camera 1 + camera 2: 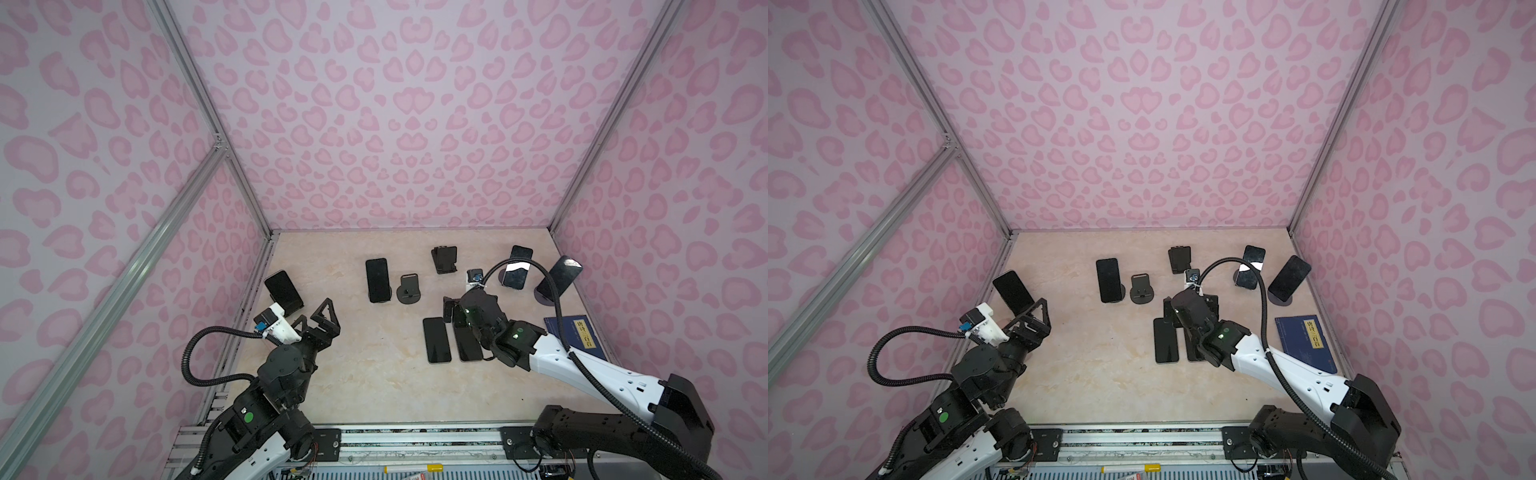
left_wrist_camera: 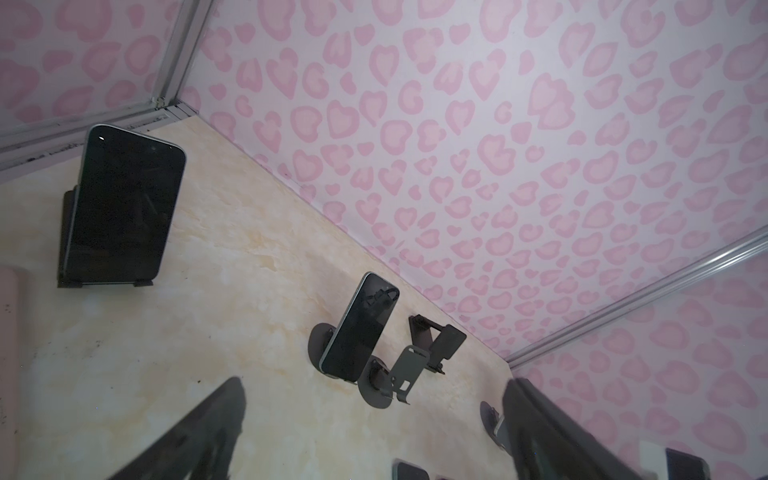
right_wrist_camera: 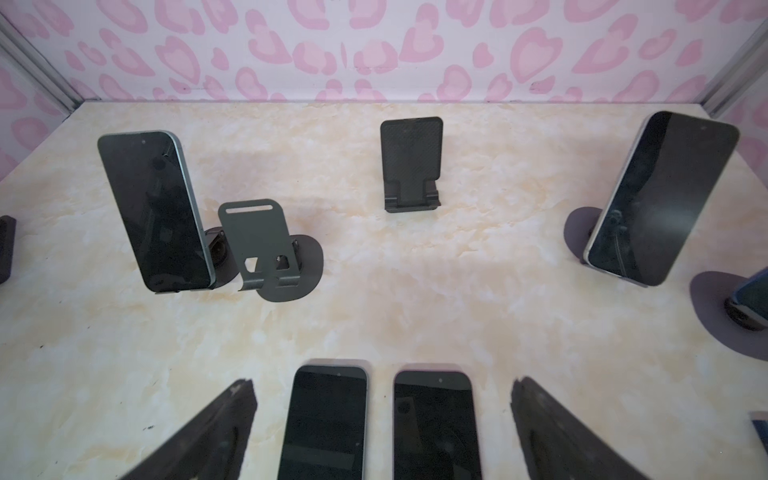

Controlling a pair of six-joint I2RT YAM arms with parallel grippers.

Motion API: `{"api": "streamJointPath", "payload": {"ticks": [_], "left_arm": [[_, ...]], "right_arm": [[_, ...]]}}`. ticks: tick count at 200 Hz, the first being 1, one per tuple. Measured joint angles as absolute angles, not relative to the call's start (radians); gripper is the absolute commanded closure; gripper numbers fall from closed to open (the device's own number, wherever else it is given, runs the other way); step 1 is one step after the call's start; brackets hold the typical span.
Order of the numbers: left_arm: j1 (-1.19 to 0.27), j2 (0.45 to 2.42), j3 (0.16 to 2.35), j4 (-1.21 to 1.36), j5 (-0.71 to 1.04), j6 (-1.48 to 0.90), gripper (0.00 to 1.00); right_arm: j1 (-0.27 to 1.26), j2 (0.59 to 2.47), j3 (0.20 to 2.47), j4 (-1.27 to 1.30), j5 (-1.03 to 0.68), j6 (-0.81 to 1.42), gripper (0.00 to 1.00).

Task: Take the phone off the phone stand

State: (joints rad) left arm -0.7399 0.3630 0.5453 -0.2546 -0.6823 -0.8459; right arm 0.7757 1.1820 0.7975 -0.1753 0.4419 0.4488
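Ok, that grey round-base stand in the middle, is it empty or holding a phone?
Empty. The grey stand shows a bare backplate and lip in the right wrist view; the phone beside it stands apart.

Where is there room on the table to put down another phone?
Bare beige marble tabletop lies between the left gripper and the two flat black phones. The right side is crowded: propped phones, blue book.

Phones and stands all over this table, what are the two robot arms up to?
They are taking phones off stands. The right gripper, open, hovers over two flat phones on the table. The left gripper, also open, is near the left phone, propped on a stand. Two empty stands show; three other phones are propped.
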Motion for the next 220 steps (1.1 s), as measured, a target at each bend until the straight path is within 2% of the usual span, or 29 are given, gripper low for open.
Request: {"api": "streamJointPath", "payload": {"ticks": [40,96,136,220], "left_arm": [[-0.740,0.408,0.527,-0.250,-0.749,-0.863,0.01],[-0.735,0.507,0.560,-0.207,-0.820,-0.807,0.04],[-0.725,0.519,0.545,-0.192,-0.836,-0.779,0.04],[-0.722,0.387,0.493,-0.163,-0.836,-0.768,0.04]], "right_arm": [[0.710,1.086,0.723,-0.131,0.389,0.437,0.05],[0.691,1.069,0.690,-0.067,0.287,0.442,0.05],[0.691,1.126,0.724,-0.049,0.268,0.429,0.02],[0.723,1.343,0.841,-0.015,0.216,0.412,0.02]]}}
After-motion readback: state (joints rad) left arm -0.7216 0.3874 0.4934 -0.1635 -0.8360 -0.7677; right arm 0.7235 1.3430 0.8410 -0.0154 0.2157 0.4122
